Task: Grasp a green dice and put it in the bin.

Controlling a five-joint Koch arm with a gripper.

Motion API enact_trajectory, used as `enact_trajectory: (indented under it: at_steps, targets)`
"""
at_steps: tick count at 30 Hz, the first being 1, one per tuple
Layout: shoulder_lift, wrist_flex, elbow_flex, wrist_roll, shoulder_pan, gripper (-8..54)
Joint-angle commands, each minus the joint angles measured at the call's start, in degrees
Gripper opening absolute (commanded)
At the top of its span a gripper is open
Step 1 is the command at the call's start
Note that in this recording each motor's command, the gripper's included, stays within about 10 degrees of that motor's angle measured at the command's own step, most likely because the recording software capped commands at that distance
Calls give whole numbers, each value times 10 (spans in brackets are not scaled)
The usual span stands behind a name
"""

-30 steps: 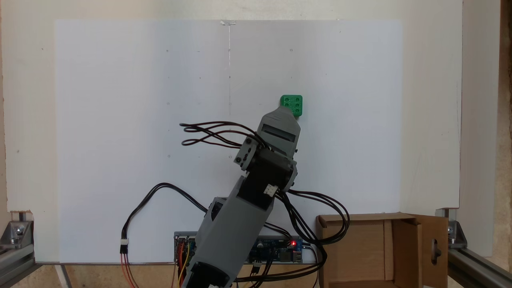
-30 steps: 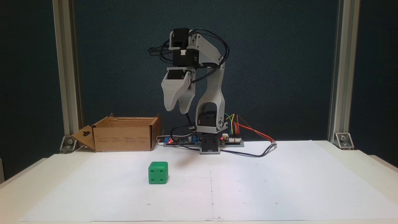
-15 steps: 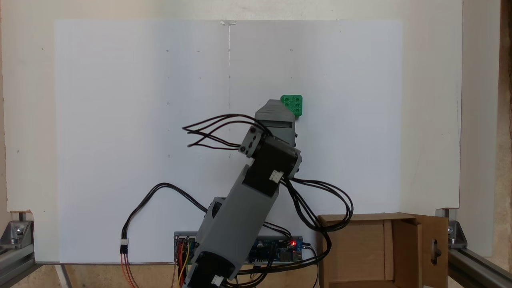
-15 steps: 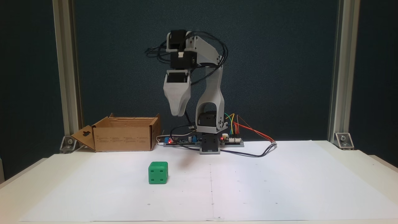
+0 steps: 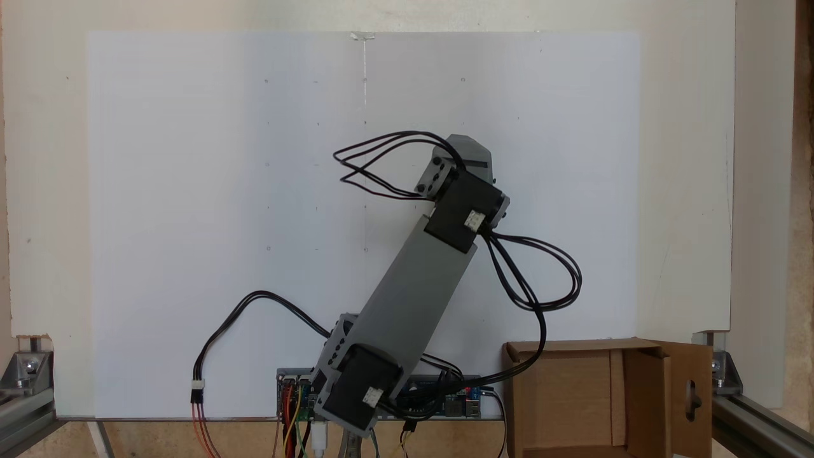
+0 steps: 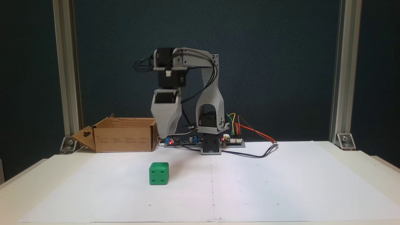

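A fixed view shows the green dice with four pips facing front.

It looked like a small robotics lab or hobby test bench. Aluminium frame posts stood at the corners of a white tabletop covered with marked white paper, a dark backdrop hung behind, and a bare circuit board trailed coloured wires.

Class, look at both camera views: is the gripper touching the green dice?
Apart. A fixed view from the front shows the gripper hanging above the dice, with bare table between them.
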Motion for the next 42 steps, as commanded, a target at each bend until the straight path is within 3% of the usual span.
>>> enact_trajectory:
  at_steps: [1, 9, 42]
  targets:
    - [-3, -16, -47, -37, 7, 462]
    - [-57, -45, -57, -77, 33, 462]
    - [-59, -47, -5, -78, 29, 456]
